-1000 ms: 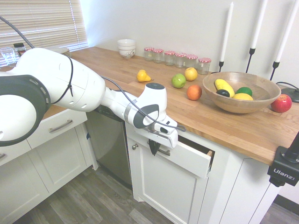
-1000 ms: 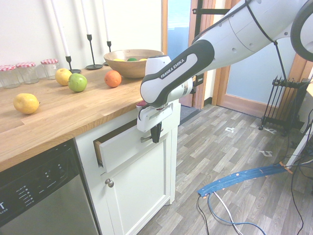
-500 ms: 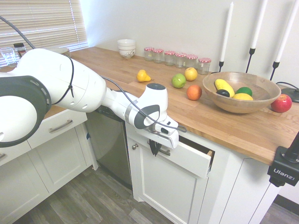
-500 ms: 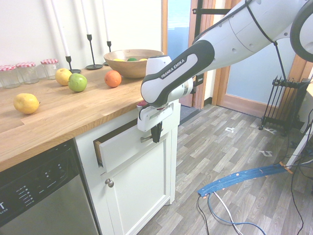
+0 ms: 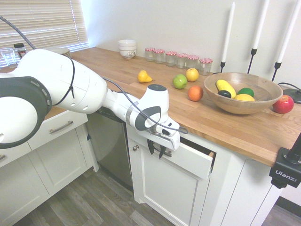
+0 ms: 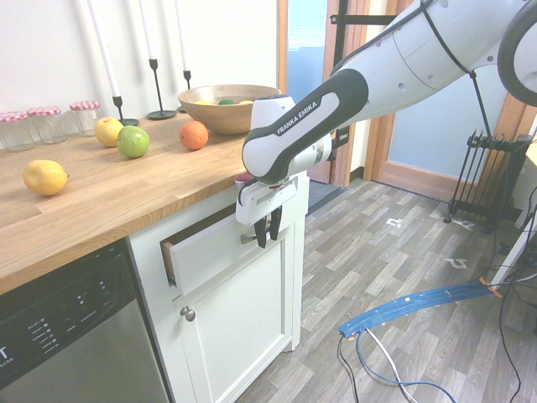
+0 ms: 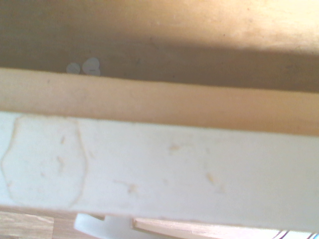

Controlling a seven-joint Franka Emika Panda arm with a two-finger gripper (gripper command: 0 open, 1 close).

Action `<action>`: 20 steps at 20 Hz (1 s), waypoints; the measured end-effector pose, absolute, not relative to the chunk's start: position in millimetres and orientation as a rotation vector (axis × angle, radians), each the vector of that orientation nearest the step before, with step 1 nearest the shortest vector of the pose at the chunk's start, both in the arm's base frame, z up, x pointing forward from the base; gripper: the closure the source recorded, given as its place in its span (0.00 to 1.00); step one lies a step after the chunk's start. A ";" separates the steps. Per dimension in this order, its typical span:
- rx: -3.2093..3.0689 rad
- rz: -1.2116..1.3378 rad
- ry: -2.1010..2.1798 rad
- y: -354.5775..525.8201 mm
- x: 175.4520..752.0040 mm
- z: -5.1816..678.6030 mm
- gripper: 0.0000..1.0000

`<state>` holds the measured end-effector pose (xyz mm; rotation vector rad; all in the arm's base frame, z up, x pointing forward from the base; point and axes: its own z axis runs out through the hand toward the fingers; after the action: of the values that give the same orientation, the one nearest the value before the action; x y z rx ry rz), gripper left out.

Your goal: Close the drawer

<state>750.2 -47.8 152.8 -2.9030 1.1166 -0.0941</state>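
Your fingers [image 5: 156, 150] hang parted at the slim silver handle [image 6: 249, 238] of the half-open white-fronted drawer [image 5: 190, 162], gripping nothing; the wrist view shows its top edge and inside.

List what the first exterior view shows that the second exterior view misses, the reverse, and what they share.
Only the first: a red apple beside the wooden bowl, and stacked white bowls. Only the second: a blue strip on the floor. Both: the drawer partly open, the pincer at its handle with fingers apart.
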 end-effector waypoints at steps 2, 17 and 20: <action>-2.899 -0.113 1.117 -48.1 749.1 152.5 0.00; -2.877 -0.081 1.118 -39.5 652.9 174.4 0.00; -2.880 -0.060 1.108 -32.1 620.6 186.2 0.00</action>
<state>620.6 -32.1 186.2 -2.8804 1.1082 -0.0604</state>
